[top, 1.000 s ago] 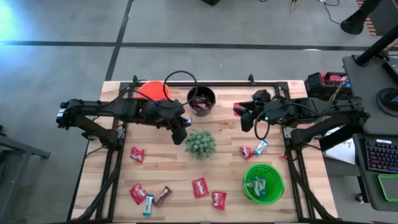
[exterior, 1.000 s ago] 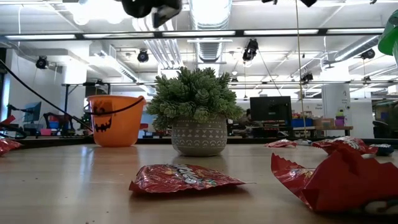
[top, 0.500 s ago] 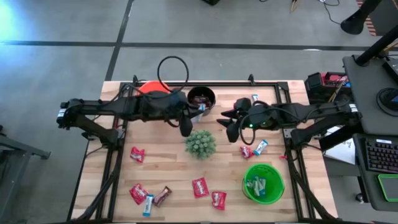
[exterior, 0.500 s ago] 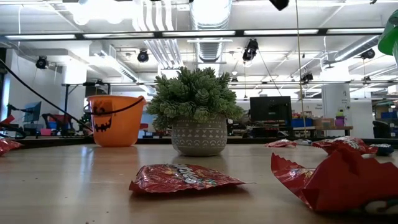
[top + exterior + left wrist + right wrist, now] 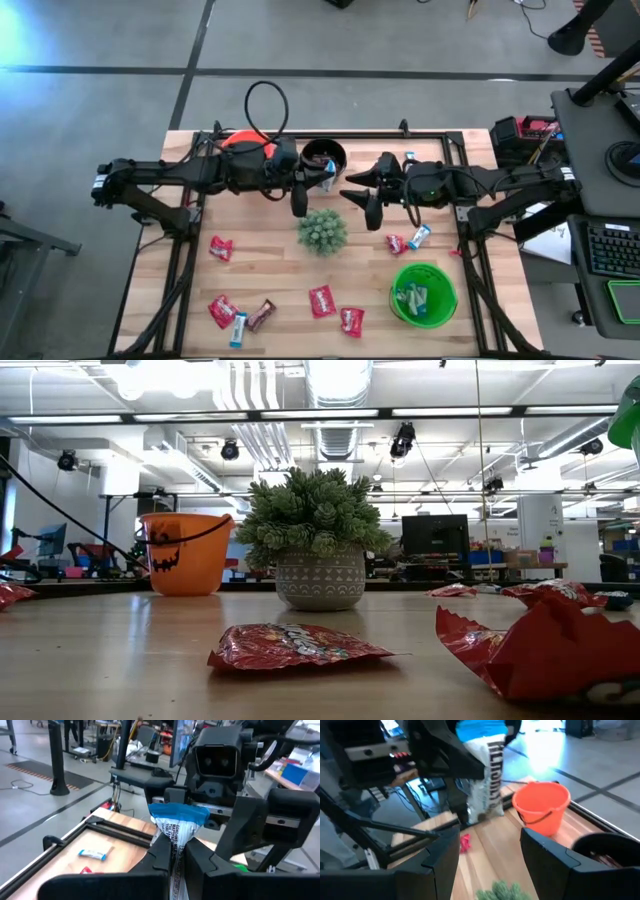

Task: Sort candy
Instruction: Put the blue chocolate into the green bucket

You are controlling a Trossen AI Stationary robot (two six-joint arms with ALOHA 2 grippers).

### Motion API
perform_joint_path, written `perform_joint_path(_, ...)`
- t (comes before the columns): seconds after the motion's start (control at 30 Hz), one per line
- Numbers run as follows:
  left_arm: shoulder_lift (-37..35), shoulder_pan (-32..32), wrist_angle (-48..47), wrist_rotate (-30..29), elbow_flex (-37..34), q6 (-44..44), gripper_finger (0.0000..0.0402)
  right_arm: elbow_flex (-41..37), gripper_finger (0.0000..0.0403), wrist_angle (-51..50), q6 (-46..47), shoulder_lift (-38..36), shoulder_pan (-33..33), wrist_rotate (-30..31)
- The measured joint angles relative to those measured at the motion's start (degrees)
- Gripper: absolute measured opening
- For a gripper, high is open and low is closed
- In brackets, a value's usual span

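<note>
My left gripper (image 5: 311,184) hangs level above the table between the black bucket (image 5: 325,158) and the plant ball (image 5: 322,230), shut on a blue-and-white candy (image 5: 176,826). Facing it from the right, my right gripper (image 5: 362,196) is open, its fingers apart from the candy (image 5: 487,780), which shows ahead of them. More red, blue and brown candy lies flat on the table, such as a red piece (image 5: 322,300) and a blue piece (image 5: 419,236). Neither gripper shows in the low view. My left gripper pinches the candy's white lower end (image 5: 175,851) between its two fingers. The fingers are level and point toward the table's right. The wrapper stands up beyond the fingertips with its blue end (image 5: 178,813) on top, lifted clear of the table.
An orange bucket (image 5: 243,143) stands at the far left and a green bucket (image 5: 424,293) with candy in it at the near right. The potted plant (image 5: 320,575) sits mid-table. A black frame (image 5: 420,135) runs along the table's far edge.
My left gripper has risen and tipped from slanting down to level, carrying the candy up toward the table's far edge. My right gripper has travelled toward the table's left, closing on the left gripper, and has tipped up to level too.
</note>
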Motion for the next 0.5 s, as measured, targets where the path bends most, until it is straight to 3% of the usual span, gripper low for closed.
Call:
perform_joint_path(0.27, 2.7, 0.1, 2.6, 0.0, 0.8, 1.2, 0.0002, 0.0, 0.0201, 1.2, -0.4, 0.0, 0.0, -1.1)
perform_joint_path(0.5, 7.6, 0.1, 2.4, 1.9, 6.0, 4.5, 0.0002, 0.0, 0.0201, 0.8, -0.4, 0.4, -0.6, -0.3)
